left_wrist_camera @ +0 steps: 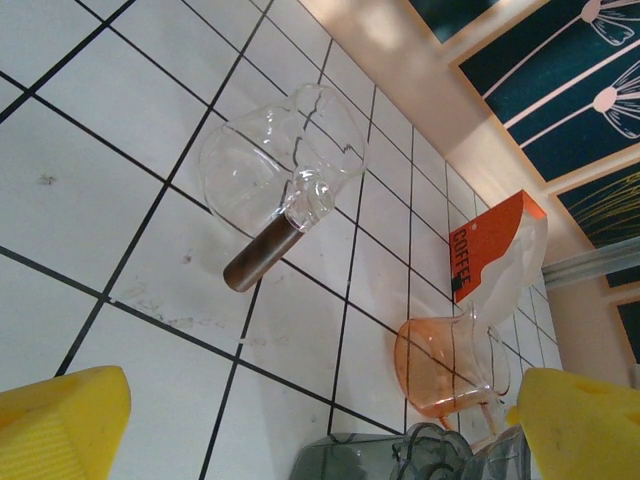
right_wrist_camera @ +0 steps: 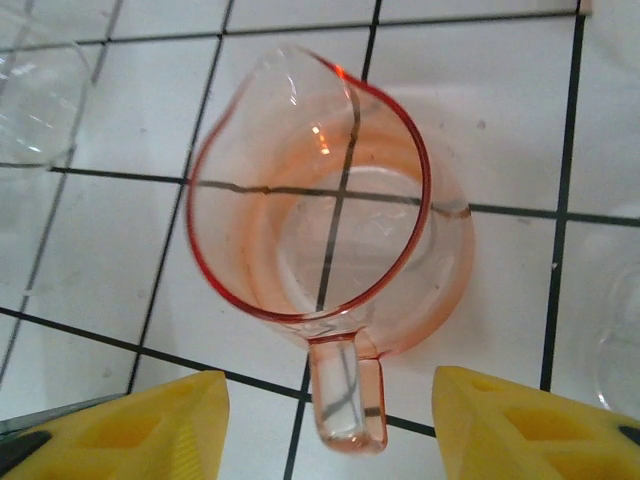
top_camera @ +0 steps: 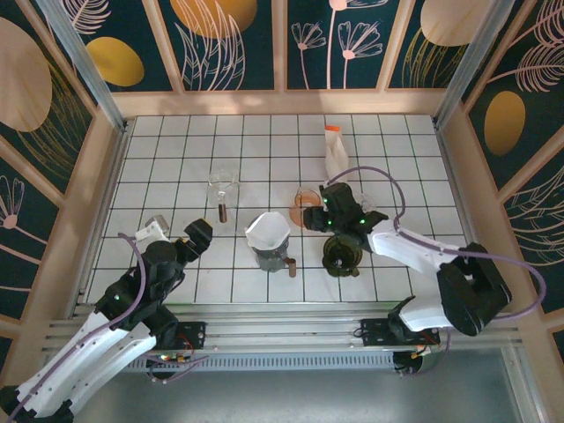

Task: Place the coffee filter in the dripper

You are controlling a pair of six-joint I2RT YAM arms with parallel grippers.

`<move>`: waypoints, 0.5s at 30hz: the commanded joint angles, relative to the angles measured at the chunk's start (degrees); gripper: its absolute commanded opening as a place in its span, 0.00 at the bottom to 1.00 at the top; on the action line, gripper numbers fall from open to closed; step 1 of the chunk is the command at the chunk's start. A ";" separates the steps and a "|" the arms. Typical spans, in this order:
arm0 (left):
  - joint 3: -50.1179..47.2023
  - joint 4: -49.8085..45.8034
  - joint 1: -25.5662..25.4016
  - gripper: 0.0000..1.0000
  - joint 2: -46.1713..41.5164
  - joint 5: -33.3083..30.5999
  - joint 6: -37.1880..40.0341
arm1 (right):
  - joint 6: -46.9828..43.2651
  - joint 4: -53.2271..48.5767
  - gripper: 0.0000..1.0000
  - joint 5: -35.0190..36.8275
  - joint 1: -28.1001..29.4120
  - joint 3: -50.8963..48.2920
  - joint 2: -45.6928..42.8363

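The white coffee filter [top_camera: 266, 230] sits point-down in the mouth of the grey dripper [top_camera: 271, 258], near the middle of the bench [top_camera: 167, 150]. Its rim flares well above the dripper's lip. The dripper's brown handle points right, toward a dark glass vessel [top_camera: 342, 253] just beside it, partly under my right arm.

My left tool [top_camera: 200, 232] hangs left of the dripper and apart from it. On its wrist camera the yellow fingers [left_wrist_camera: 60, 425] are spread wide with nothing between them, and the dripper's grey rim [left_wrist_camera: 400, 455] shows at the near edge.

Far-left of the filter stands a clear glass jug [top_camera: 223, 187] with a brown handle, free tiles all round it.

My right tool [top_camera: 319, 204] is over the orange glass pitcher [right_wrist_camera: 320, 230], far-right of the dripper. Its fingers [right_wrist_camera: 130, 425] are wide apart; the pitcher's handle lies between them, touching neither, so nothing is gripped. Beyond the pitcher a coffee bag [top_camera: 336, 150] lies toward the far wall.

The left and far-left tiles are open; the wooden rim bounds the bench on every side but the near one.
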 commanded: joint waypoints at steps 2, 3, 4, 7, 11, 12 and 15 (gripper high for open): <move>2.25 2.35 0.44 0.99 0.94 0.57 2.04 | 1.00 -2.41 0.59 2.60 1.25 0.84 -7.31; 2.46 2.27 0.42 0.99 1.17 0.59 2.25 | 1.02 -2.34 0.59 2.73 1.52 0.60 -8.67; 2.76 2.19 0.43 0.99 1.44 0.63 2.28 | 1.18 -2.24 0.59 3.05 1.91 0.29 -9.95; 3.20 1.57 0.43 0.99 1.77 0.54 2.46 | 1.76 0.68 0.61 5.11 4.65 -2.65 -16.15; 2.90 1.04 0.42 0.99 1.38 1.01 3.05 | 3.99 3.91 0.65 6.57 8.22 -8.15 -24.43; 2.78 0.87 0.44 0.99 1.33 1.05 3.08 | 4.61 3.57 0.65 5.86 8.35 -9.02 -25.88; 2.00 0.68 0.42 0.99 1.28 2.18 3.37 | 4.53 2.10 0.65 2.41 10.03 -11.43 -29.93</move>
